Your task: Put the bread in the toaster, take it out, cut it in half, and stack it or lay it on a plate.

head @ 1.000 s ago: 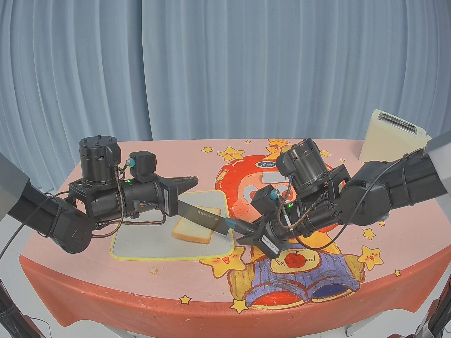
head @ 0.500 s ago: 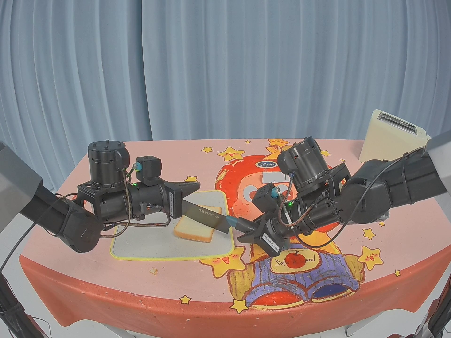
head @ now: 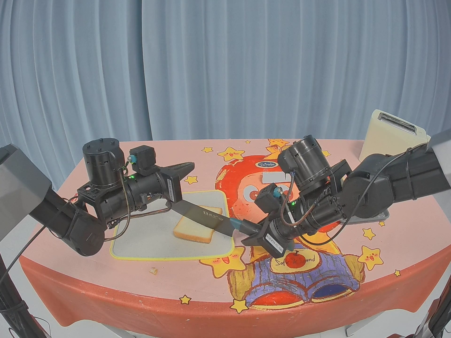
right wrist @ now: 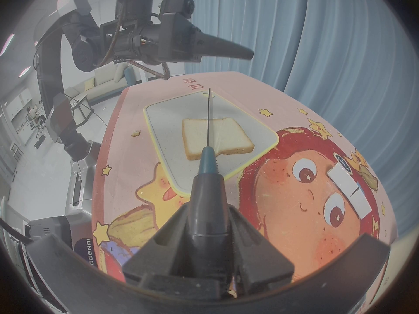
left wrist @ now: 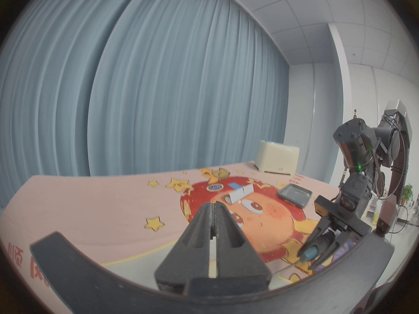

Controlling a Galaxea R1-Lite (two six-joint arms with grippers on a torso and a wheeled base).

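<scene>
The knife (head: 206, 213) is clenched by the right gripper (head: 249, 230), its long axis over the bread (head: 192, 232), tip pointed to ten o'clock. The left gripper (head: 188, 166) is held closed, empty.

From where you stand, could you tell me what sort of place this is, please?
Likely a robot test room staged as a kitchen: a toaster, bread on a cutting board, and a curtain behind the cartoon tablecloth.

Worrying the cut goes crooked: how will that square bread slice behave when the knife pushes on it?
The square, pale-brown bread slice looks thin and light, lying flat on the smooth grey yellow-rimmed cutting board, so it may slide. The shut left pincer hangs clear of it, so it could twist unpinned.
</scene>
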